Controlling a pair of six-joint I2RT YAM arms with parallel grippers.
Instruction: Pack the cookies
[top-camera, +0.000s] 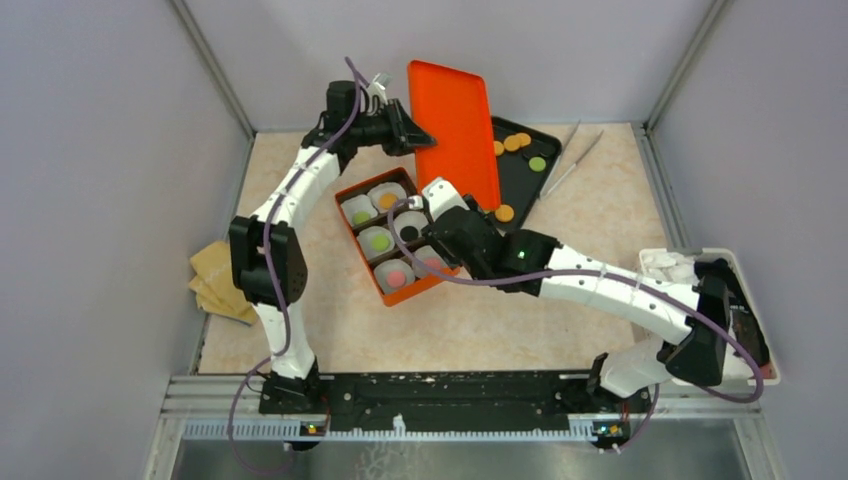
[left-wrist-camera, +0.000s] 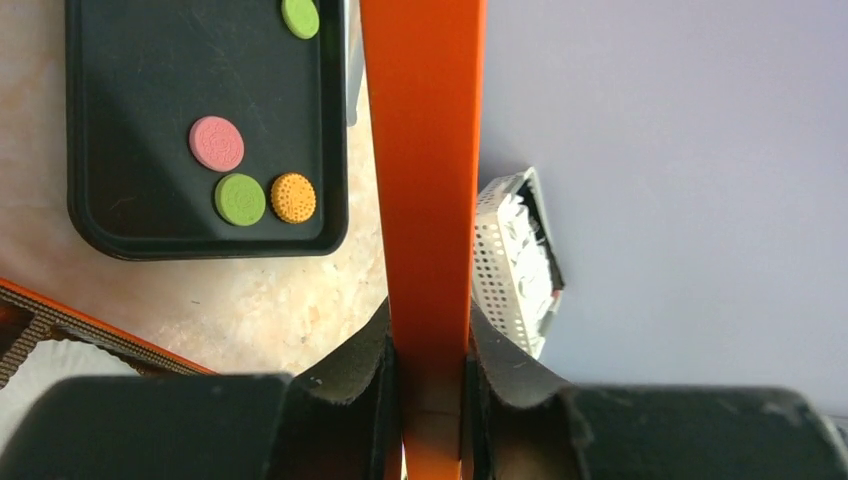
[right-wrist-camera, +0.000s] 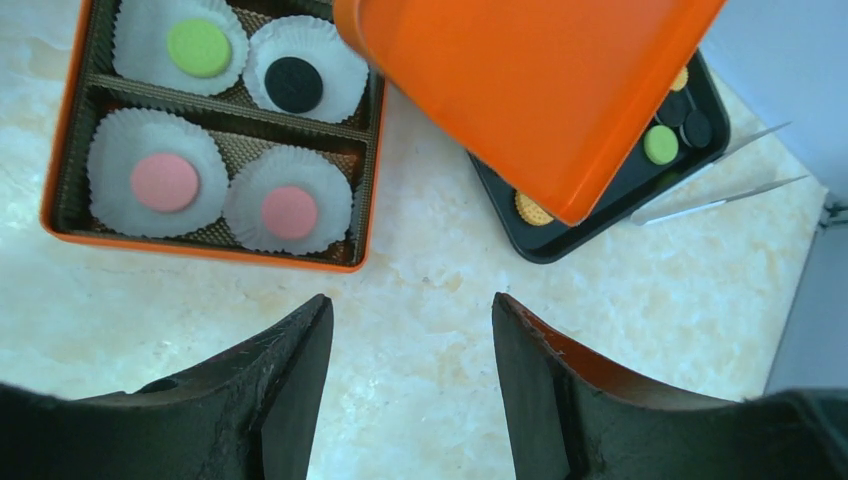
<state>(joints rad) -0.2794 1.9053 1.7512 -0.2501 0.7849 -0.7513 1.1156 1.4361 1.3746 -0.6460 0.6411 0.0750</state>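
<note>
Worktop (top-camera: 480, 320): marbled, walled on three sides; near side bare.
Left end effector (left-wrist-camera: 432, 350): clamped on orange lid (top-camera: 455, 130), raised at far edge.
Right end effector (right-wrist-camera: 410, 330): jaws apart, empty, beside orange box (right-wrist-camera: 200, 246).
Cookies (right-wrist-camera: 165, 182): flat coloured discs; six in box, centre; others on black tray (left-wrist-camera: 130, 110), far edge.

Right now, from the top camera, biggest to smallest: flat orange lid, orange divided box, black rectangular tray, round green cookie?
flat orange lid, held up nearer the camera, so unsure against the box
orange divided box
black rectangular tray, partly hidden
round green cookie
</note>
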